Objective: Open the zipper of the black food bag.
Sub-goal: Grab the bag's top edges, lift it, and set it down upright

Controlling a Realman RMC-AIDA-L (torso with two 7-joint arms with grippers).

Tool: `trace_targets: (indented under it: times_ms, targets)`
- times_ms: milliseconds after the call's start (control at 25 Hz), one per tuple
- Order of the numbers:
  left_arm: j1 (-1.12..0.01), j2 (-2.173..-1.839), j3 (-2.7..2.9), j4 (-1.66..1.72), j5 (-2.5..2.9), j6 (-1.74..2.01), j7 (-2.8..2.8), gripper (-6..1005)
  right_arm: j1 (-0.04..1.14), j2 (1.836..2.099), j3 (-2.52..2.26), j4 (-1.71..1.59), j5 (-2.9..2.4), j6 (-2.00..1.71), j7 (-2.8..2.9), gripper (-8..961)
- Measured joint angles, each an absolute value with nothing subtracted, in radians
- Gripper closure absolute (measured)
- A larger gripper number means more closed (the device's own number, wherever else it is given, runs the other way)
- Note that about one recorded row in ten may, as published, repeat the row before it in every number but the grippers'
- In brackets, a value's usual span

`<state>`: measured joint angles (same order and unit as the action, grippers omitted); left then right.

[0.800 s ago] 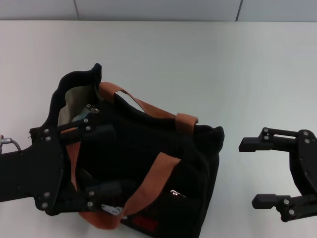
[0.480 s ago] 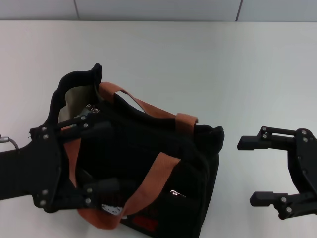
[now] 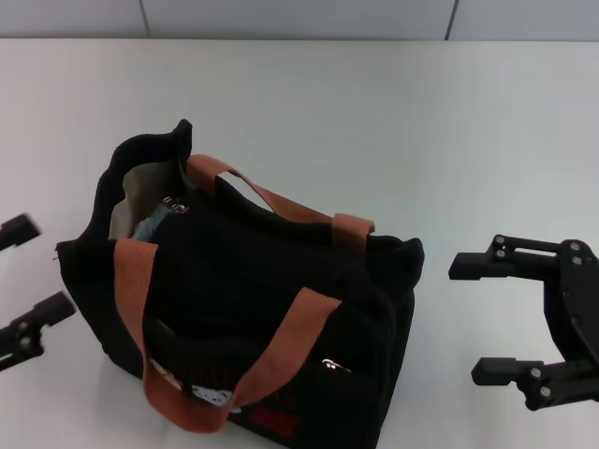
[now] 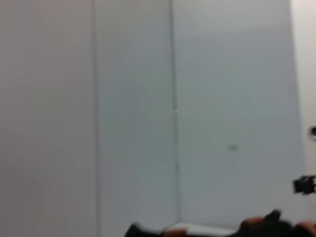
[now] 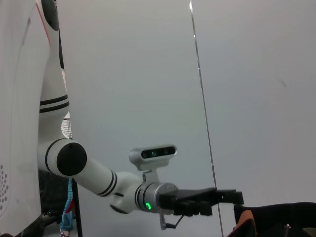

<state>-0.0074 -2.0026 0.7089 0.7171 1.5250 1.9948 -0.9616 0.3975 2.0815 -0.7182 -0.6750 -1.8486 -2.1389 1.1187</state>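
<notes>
the bag (image 3: 234, 309) sits on the table (image 3: 374, 112), its zipper (image 3: 271, 271) running from the pull (image 3: 174, 203) at the far-left end toward the right tool (image 3: 510, 323) – wide, empty – while the left tool (image 3: 28, 281), also wide, is nearer the pull.

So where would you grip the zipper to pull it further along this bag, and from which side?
Take the small silver pull, which sits at the far-left end of the zipper beside the opening that shows pale lining. Come from above with the left gripper, open beside the black food bag; the pull lies on top, between the handles, so a side approach would likely meet fabric first. The right gripper waits open, right of the bag.
</notes>
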Motion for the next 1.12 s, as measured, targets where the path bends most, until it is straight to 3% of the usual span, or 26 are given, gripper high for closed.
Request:
trace_targets:
  times_ms: [200,480,760,1120]
  targets:
    - [-0.02,-1.991,0.625,0.562,1.629,1.934,-0.828,200,0.412,2.081,-0.719,-0.674,-1.851,-2.138,1.12,156]
    - [-0.126,-2.033,0.617,0.5,1.748,1.835,-0.753,200,0.425,2.082,-0.719,-0.661,-1.853,-2.137,1.12,157]
    - [-0.139,-2.056,0.596,0.484,1.753,1.827,-0.6,226,0.419,2.082,-0.719,-0.661,-1.853,-2.137,1.122,159]
    - [-0.139,-2.066,0.566,0.44,1.748,1.844,-0.477,485,0.417,2.08,-0.719,-0.661,-1.853,-2.137,1.123,161]
